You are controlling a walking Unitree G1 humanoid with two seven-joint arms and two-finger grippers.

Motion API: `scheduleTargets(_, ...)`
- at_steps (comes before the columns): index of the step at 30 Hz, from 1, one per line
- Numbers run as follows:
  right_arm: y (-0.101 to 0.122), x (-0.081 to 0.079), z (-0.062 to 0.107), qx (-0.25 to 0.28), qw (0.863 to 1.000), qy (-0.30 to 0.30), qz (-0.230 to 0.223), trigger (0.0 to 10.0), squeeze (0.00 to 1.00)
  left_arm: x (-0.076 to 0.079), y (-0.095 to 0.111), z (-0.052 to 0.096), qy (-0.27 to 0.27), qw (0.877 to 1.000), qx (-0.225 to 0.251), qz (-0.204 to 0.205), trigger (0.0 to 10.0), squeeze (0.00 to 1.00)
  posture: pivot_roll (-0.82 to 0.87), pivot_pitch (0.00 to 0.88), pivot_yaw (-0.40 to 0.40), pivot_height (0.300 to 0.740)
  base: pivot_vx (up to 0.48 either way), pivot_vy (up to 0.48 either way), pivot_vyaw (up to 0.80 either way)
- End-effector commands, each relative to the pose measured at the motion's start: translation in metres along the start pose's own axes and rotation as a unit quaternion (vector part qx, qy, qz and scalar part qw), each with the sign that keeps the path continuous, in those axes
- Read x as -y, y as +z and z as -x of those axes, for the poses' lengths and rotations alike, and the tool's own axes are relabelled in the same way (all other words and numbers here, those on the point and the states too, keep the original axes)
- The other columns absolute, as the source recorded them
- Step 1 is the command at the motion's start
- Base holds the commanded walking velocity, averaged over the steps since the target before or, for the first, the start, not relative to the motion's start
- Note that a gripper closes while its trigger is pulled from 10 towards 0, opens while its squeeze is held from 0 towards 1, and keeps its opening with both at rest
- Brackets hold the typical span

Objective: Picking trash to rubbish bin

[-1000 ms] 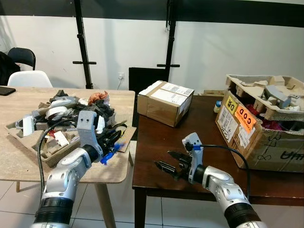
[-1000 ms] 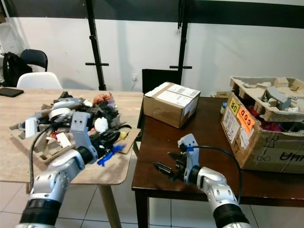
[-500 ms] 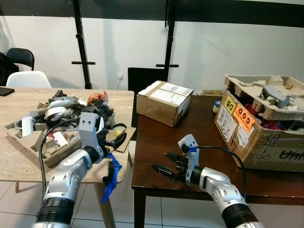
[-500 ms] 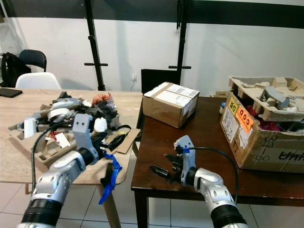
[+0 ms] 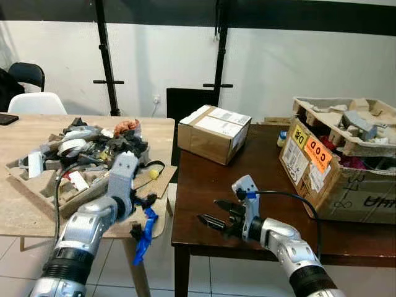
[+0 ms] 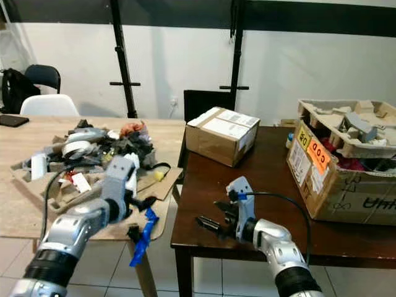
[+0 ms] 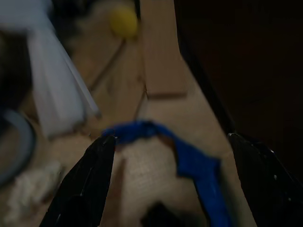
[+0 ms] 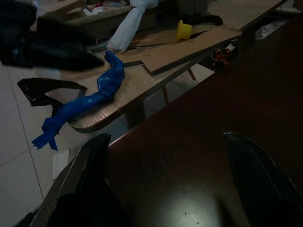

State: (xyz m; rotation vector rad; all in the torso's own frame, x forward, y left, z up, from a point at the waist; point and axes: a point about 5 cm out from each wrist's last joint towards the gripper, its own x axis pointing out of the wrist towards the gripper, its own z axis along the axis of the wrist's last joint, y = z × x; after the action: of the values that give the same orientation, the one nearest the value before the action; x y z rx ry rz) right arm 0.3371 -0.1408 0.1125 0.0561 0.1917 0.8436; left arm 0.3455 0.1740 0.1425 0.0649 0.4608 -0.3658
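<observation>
Left eye view: light wooden table [image 5: 25, 207] w/ a big heap of trash [image 5: 86, 151] sitting in a cardboard pulp tray. Left gripper [image 5: 141, 215] is at the table's near corner, right next to a blue strip [image 5: 146, 232] that's draped over the edge and dangling toward the floor. Left wrist view is blurry, but the fingers [image 7: 90, 184] stand wide apart w/ the strip lying between them on the tabletop, so jaws open, not pinching it. Small yellow cap [image 8: 183, 30] sits further back by a flat cardboard piece.

Right gripper [image 5: 210, 215] hovers over the dark wooden table [image 5: 204, 185] near its front left corner, jaws spread wide, nothing in them.

Also on the dark table: a taped brown box [image 5: 214, 133] toward the back, and a large open carton [image 5: 337, 161] w/ orange and yellow stickers, stuffed w/ pulp packaging, on the robot's right. White chair [image 5: 36, 103] behind the light table.
</observation>
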Motion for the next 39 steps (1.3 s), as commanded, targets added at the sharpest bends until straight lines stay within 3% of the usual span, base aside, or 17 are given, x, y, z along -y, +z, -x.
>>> scheduleTargets(1,-0.003,0.000,0.002,-0.006,1.000,0.002,0.006,10.0,0.00,0.000,-0.012,-0.002,0.006,0.999,-0.037,0.010,10.0,0.00,0.06,0.000,-0.013,0.740,0.000,0.000,0.00)
scheduleTargets(10,-0.004,0.000,0.003,-0.010,1.000,0.002,0.011,10.0,0.00,0.018,-0.037,-0.005,-0.030,0.992,-0.113,0.040,10.0,0.00,0.06,0.000,-0.013,0.740,0.000,0.000,0.00)
scheduleTargets(11,-0.004,0.000,0.004,-0.010,1.000,0.001,0.011,10.0,0.00,0.019,-0.042,-0.005,-0.030,0.990,-0.129,0.041,6.2,0.00,0.06,0.000,-0.012,0.740,0.000,0.000,0.00)
scheduleTargets(12,-0.004,0.000,0.004,-0.010,1.000,0.001,0.011,10.0,0.00,0.019,-0.042,-0.005,-0.030,0.990,-0.129,0.041,6.2,0.00,0.06,0.000,-0.012,0.740,0.000,0.000,0.00)
scheduleTargets(13,-0.004,0.001,0.004,-0.011,1.000,0.000,0.010,10.0,0.00,0.018,-0.043,-0.005,-0.026,0.990,-0.132,0.042,1.0,0.00,0.06,0.000,-0.012,0.740,0.000,0.000,0.00)
scheduleTargets(14,-0.004,0.001,0.004,-0.011,1.000,-0.001,0.010,10.0,0.00,0.018,-0.043,-0.005,-0.025,0.990,-0.132,0.046,0.0,0.00,0.06,0.000,-0.012,0.740,0.000,0.000,0.00)
scheduleTargets(32,-0.003,0.004,0.005,-0.011,1.000,-0.010,0.008,10.0,0.00,0.006,-0.030,0.000,0.001,0.993,-0.093,0.077,0.0,0.00,0.06,0.000,-0.017,0.740,0.000,0.000,0.00)
scheduleTargets(39,0.000,0.007,0.007,-0.006,1.000,-0.014,0.005,10.0,0.00,0.005,-0.004,0.006,-0.041,0.989,-0.030,0.139,0.0,0.00,0.05,0.000,-0.017,0.740,0.000,0.000,0.00)
